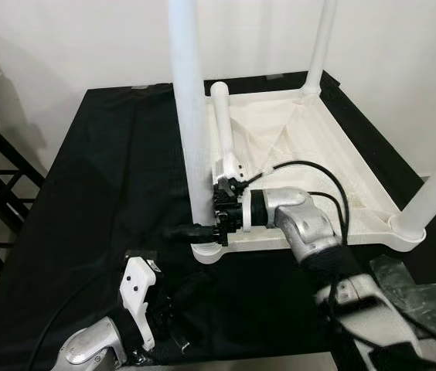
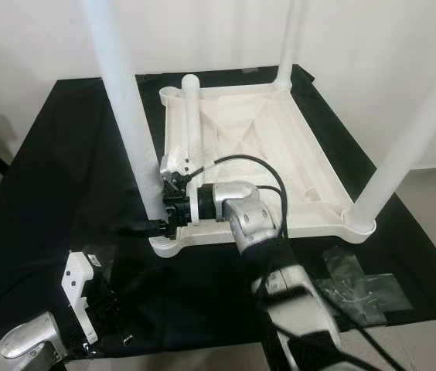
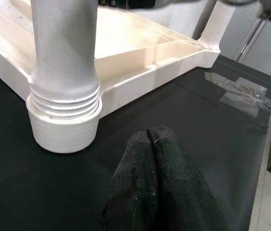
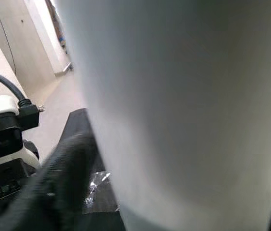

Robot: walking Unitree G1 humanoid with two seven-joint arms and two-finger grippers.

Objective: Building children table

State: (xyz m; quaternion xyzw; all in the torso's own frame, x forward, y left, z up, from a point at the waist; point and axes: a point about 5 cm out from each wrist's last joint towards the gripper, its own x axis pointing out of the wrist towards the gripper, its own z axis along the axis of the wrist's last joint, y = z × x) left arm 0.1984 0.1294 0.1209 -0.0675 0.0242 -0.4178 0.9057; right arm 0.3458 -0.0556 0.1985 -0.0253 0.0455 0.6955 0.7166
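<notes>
A white plastic table (image 1: 303,162) is laid upside down on a black cloth (image 1: 94,178), its near leg (image 1: 189,116) pinched by the right gripper (image 1: 202,228), while the left gripper (image 3: 154,139) is held pressed together.

A white plastic children's tabletop (image 1: 311,154) lies upside down on a black cloth-covered work surface (image 1: 94,193). Three white cylindrical legs stand upright in its corner sockets — the near-left leg (image 1: 189,116) is gripped low by the right gripper (image 1: 202,229), though its dark fingers are hard to separate from the cloth. A fourth loose white leg (image 1: 224,131) lies inside the tabletop. The left gripper (image 1: 173,305) rests on the cloth nearby.
</notes>
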